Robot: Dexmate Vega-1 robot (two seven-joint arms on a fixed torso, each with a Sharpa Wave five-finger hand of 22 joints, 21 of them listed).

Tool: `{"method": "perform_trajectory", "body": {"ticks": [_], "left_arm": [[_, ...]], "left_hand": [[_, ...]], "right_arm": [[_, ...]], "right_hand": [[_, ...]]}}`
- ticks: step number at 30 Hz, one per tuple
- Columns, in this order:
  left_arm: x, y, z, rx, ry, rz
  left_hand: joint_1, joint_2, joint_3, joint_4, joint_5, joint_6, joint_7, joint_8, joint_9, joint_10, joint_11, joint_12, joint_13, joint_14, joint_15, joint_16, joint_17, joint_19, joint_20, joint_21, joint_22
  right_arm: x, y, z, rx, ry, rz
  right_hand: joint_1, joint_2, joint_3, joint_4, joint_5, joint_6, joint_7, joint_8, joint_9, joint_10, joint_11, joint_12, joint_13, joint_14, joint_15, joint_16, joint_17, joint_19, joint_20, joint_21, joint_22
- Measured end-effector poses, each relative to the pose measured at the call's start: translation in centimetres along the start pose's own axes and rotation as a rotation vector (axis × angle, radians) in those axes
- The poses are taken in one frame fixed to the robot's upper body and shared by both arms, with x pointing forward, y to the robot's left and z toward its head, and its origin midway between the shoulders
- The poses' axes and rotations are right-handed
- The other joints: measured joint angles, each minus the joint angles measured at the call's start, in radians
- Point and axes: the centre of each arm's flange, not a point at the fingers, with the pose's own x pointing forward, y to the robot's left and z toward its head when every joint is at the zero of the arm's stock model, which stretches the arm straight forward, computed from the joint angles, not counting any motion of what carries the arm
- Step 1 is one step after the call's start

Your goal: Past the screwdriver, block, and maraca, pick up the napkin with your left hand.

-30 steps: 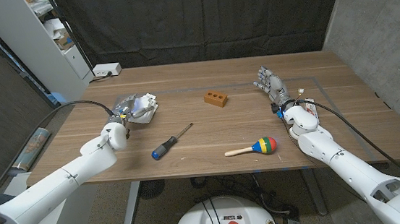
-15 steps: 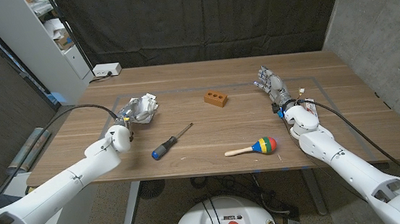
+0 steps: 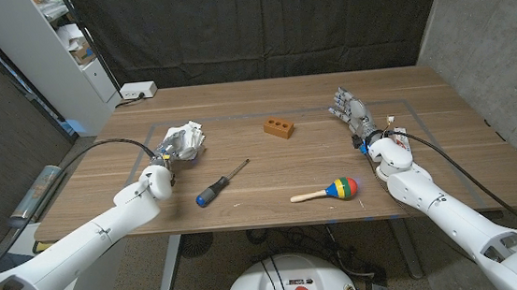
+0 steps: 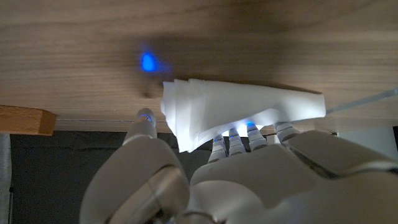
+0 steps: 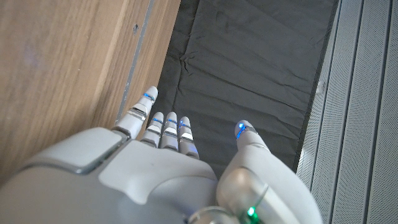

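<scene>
The white crumpled napkin (image 3: 184,138) is at the table's left, with my left hand (image 3: 165,157) open at its near edge. In the left wrist view the napkin (image 4: 236,109) sits between the fingers and thumb of my left hand (image 4: 249,180), with the wood of the table beyond it. The blue-handled screwdriver (image 3: 220,183) lies just right of that hand. The brown block (image 3: 279,127) is at mid-table, and the striped maraca (image 3: 330,191) lies nearer the front. My right hand (image 3: 351,111) (image 5: 155,168) is open at the right side, its fingers apart and holding nothing.
A white power strip (image 3: 136,91) sits at the table's back left corner. A shelf unit (image 3: 62,40) stands off to the left and a black curtain (image 3: 257,23) hangs behind. A concrete wall (image 3: 503,39) is to the right.
My left hand has shifted a little to the right, while the napkin has stayed in place. The right arm and the other objects have stayed put.
</scene>
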Motion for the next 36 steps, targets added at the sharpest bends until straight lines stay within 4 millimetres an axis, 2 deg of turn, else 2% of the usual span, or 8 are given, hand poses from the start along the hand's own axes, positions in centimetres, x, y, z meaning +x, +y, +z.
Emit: {"method": "perform_trajectory", "body": {"ticks": [7,17,21,24,31,32,34,36], "left_arm": [[-0.1,-0.3,0.0,-0.014,0.018,-0.01],[-0.1,-0.2,0.3,-0.023,0.037,-0.026],[-0.2,-0.4,0.4,-0.028,0.048,-0.033],[-0.1,-0.3,0.8,-0.031,0.043,-0.031],[-0.1,-0.6,1.0,-0.039,0.058,-0.03],[-0.1,-0.6,1.0,-0.04,0.057,-0.031],[-0.1,-0.8,1.2,-0.046,0.06,-0.03],[-0.1,-0.9,1.3,-0.048,0.062,-0.03]], "left_hand": [[0.049,0.026,0.016,-0.016,0.0,0.0,0.0,0.004,0.0,0.0,0.0,0.003,0.0,0.036,0.018,0.015,0.0,0.046,-0.007,0.005,-0.002],[0.19,0.055,0.063,-0.032,-0.044,0.028,-0.013,0.015,0.001,0.021,0.001,0.019,0.005,0.107,0.02,0.022,0.0,0.102,-0.063,0.019,-0.002],[0.324,0.062,0.106,-0.033,-0.081,0.078,-0.015,0.027,0.005,0.066,-0.008,0.037,0.009,0.18,0.004,0.034,0.002,0.104,-0.065,0.109,-0.002],[0.413,0.066,0.123,-0.016,-0.108,0.124,-0.012,0.038,0.01,0.1,-0.016,0.054,0.017,0.236,-0.017,0.045,0.01,0.159,-0.081,0.124,-0.002],[0.55,0.059,0.144,0.005,-0.088,0.226,-0.007,0.064,0.022,0.195,-0.031,0.094,0.035,0.308,-0.061,0.089,0.012,0.191,-0.113,0.172,-0.002],[0.594,0.081,0.146,0.007,-0.078,0.24,-0.005,0.068,0.024,0.206,-0.031,0.101,0.039,0.309,-0.062,0.102,0.012,0.191,-0.113,0.181,-0.002],[0.75,0.187,0.151,0.007,-0.061,0.272,-0.003,0.079,0.03,0.231,-0.032,0.114,0.048,0.31,-0.062,0.104,0.012,0.191,-0.113,0.185,-0.002],[0.828,0.211,0.197,-0.034,-0.049,0.308,0.001,0.093,0.038,0.26,-0.031,0.133,0.061,0.319,-0.072,0.104,0.012,0.199,-0.12,0.185,-0.002]], "right_arm": [[0.0,-0.1,-0.2,0.005,0.002,0.001],[0.0,-0.1,-0.5,0.012,0.002,0.003],[0.0,-0.1,-0.5,0.014,0.003,0.002],[0.0,0.0,-0.5,0.014,0.001,0.006],[0.2,-0.1,-0.7,0.02,0.003,0.005],[0.2,-0.1,-0.7,0.021,0.002,0.006],[0.2,-0.1,-0.7,0.022,0.001,0.006],[0.2,-0.1,-0.7,0.023,0.001,0.006]], "right_hand": [[0.0,0.0,0.0,0.0,0.0,0.0,0.0,0.0,0.0,0.0,0.0,0.0,0.0,0.004,0.004,0.0,0.0,0.0,0.0,0.0,0.0],[0.0,0.0,0.0,0.0,0.0,0.0,0.0,0.0,0.0,0.005,-0.005,0.0,0.0,0.007,0.0,0.0,0.0,0.0,0.0,0.0,0.0],[0.0,0.0,0.0,0.0,0.0,0.0,0.0,0.0,0.0,0.005,-0.005,0.0,0.0,0.007,0.0,0.0,0.0,0.0,0.0,0.0,0.0],[0.0,0.0,0.0,0.0,0.0,0.0,0.0,0.0,0.0,0.005,-0.005,0.0,0.0,0.007,0.0,0.0,0.0,0.0,0.0,0.0,0.0],[0.0,0.0,0.0,0.0,0.0,0.0,0.0,0.0,0.0,0.005,-0.005,0.0,0.0,0.007,0.0,0.0,0.0,-0.004,0.004,0.0,0.0],[0.0,0.0,0.0,0.0,0.0,0.0,0.0,0.0,0.0,0.005,-0.005,0.0,0.0,0.007,0.0,0.0,0.0,-0.004,0.004,0.0,0.0],[0.0,0.0,0.0,0.0,0.0,0.0,0.0,0.0,0.0,0.005,-0.005,0.0,0.0,0.007,0.0,0.0,0.0,-0.004,0.004,0.0,0.0],[0.0,0.0,-0.004,-0.004,0.0,0.0,0.0,0.0,0.0,0.005,-0.005,0.0,0.0,0.007,0.0,0.0,0.0,-0.004,0.004,0.0,0.0]]}}
